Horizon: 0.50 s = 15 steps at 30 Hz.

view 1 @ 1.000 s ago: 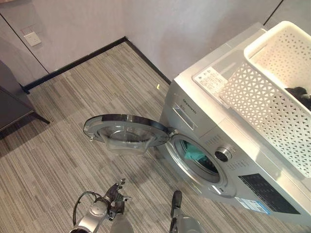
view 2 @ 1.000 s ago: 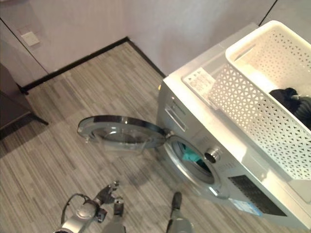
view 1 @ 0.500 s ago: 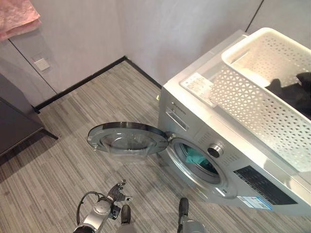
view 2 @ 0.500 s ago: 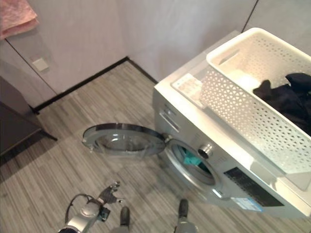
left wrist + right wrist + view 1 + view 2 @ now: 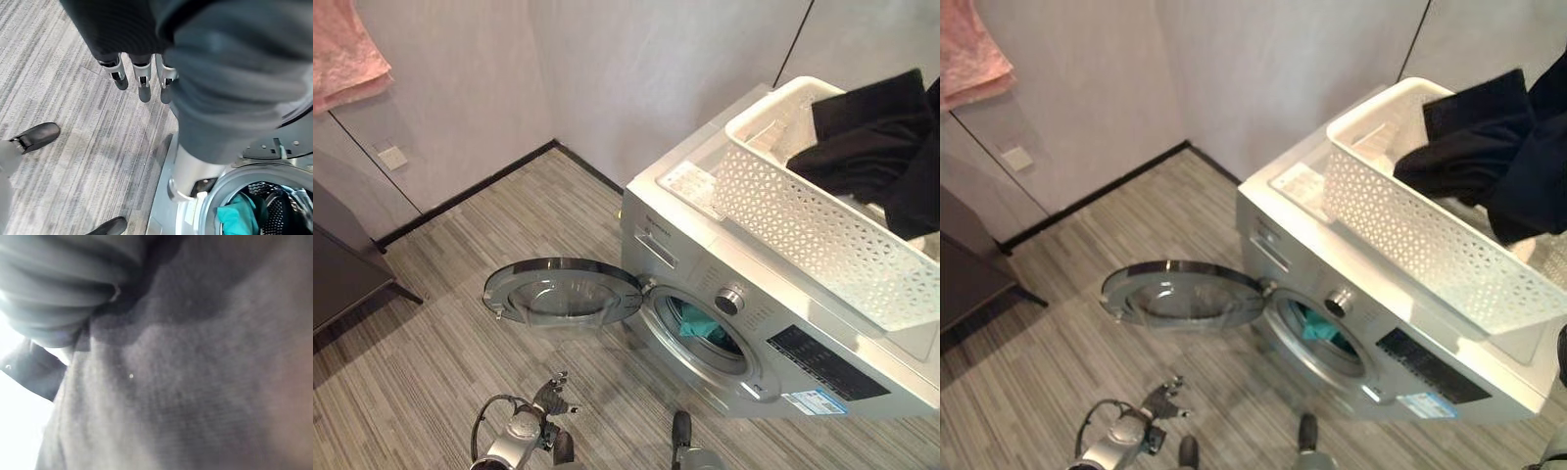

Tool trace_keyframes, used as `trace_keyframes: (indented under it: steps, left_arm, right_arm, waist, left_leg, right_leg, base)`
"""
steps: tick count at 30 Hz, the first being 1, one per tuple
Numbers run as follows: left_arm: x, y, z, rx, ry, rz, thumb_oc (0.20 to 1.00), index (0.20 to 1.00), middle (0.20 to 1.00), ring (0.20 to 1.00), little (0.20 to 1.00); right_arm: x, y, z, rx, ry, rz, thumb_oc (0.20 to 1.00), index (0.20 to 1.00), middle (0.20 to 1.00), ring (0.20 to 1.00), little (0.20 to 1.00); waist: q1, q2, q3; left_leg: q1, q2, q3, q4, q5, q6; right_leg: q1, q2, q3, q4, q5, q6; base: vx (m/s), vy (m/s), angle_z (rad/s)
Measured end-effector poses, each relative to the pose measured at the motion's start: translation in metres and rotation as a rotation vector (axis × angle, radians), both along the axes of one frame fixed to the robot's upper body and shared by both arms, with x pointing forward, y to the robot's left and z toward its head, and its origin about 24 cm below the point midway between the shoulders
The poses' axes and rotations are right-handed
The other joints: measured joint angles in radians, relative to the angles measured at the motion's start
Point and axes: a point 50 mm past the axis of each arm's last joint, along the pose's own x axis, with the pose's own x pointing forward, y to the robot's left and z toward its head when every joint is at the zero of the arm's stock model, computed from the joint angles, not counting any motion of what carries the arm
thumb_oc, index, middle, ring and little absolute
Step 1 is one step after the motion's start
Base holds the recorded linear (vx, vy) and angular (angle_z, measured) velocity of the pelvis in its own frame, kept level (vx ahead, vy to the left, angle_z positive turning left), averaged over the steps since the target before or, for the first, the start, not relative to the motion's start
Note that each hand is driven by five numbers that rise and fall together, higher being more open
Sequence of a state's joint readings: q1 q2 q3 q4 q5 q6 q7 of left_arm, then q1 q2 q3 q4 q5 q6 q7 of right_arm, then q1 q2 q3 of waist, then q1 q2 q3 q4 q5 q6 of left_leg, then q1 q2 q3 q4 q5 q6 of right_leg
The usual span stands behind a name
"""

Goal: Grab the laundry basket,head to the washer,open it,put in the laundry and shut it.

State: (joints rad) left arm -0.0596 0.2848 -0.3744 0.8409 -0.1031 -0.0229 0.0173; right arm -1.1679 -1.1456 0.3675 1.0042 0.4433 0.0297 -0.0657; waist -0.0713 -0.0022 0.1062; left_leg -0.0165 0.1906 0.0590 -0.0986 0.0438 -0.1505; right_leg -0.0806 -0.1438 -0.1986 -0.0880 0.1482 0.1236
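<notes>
Grey striped flooring (image 5: pixel 440 323) runs up to pale walls with a dark skirting, and a silver front-loading washing machine (image 5: pixel 773 323) stands in the corner with its round glass-fronted door (image 5: pixel 563 291) swung fully open toward the robot's left. Inside the drum lies a teal cloth (image 5: pixel 700 321), seen again in the left wrist view beside the chrome door ring. On the washer's flat top sits a white perforated plastic laundry basket (image 5: pixel 813 230), and dark black clothing (image 5: pixel 876 137) rises out of it, draped above the rim as if being lifted.

The left hand (image 5: pixel 142 78) hangs low near the floor by the open door, its fingers (image 5: pixel 143 90) straight and relaxed, holding nothing. The right wrist view is pressed against dark fabric (image 5: pixel 195 382), so I cannot tell how the right hand's fingers stand.

The dark clothing looks soft, limp and light; it should bunch and trail, so a gathered pinch in the middle of the bundle likely carries better than an edge. Loose ends could snag on the basket's lattice or the door ring. A pink cloth (image 5: pixel 347 49) hangs on the wall, well apart.
</notes>
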Motion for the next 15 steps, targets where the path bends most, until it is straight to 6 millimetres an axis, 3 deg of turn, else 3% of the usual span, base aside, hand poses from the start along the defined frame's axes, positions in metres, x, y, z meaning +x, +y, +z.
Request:
trace_keyframes:
  steps: [3,7,11,15]
  left_arm:
    - [0.004,-0.003,0.004,-0.008,-0.030,0.003,1.000,1.000,1.000,1.000,1.000]
    - [0.013,-0.013,0.014,-0.041,-0.105,0.002,1.000,1.000,1.000,1.000,1.000]
    - [0.021,-0.020,0.024,-0.059,-0.170,-0.009,1.000,1.000,1.000,1.000,1.000]
    - [0.034,-0.025,0.044,-0.034,-0.268,-0.098,1.000,1.000,1.000,1.000,1.000]
  right_arm:
    - [-0.002,0.017,0.024,-0.026,-0.164,0.044,0.200,0.200,0.200,0.200,0.200]
    - [-0.011,0.068,0.055,-0.120,-0.442,0.205,0.200,0.200,0.200,0.200,0.200]
    - [-0.019,0.116,0.057,-0.164,-0.629,0.336,0.200,0.200,0.200,0.200,0.200]
    - [-0.028,0.143,0.058,-0.209,-0.736,0.390,0.200,0.200,0.200,0.200,0.200]
  waist:
    - [-0.004,0.000,0.000]
    - [-0.002,0.002,-0.002]
    - [-0.023,-0.001,-0.004]
    - [-0.024,-0.022,-0.014]
  left_leg:
    - [0.012,-0.001,0.003,0.000,-0.001,0.001]
    - [0.048,-0.006,0.044,0.000,-0.012,0.006]
    - [0.101,-0.017,0.071,-0.001,-0.027,0.013]
    - [0.121,-0.044,0.093,0.000,-0.036,0.026]
  right_leg:
    - [0.008,-0.001,0.004,0.000,0.000,0.000]
    - [0.015,0.000,0.049,0.000,0.004,0.004]
    - [0.047,-0.008,0.076,0.000,0.006,0.010]
    - [0.048,-0.029,0.110,0.001,0.017,0.026]
  base:
    - [0.01,0.073,-0.07]
    - [0.03,0.100,-0.26]
    - [-0.01,0.148,-0.23]
    - [-0.11,0.194,-0.19]
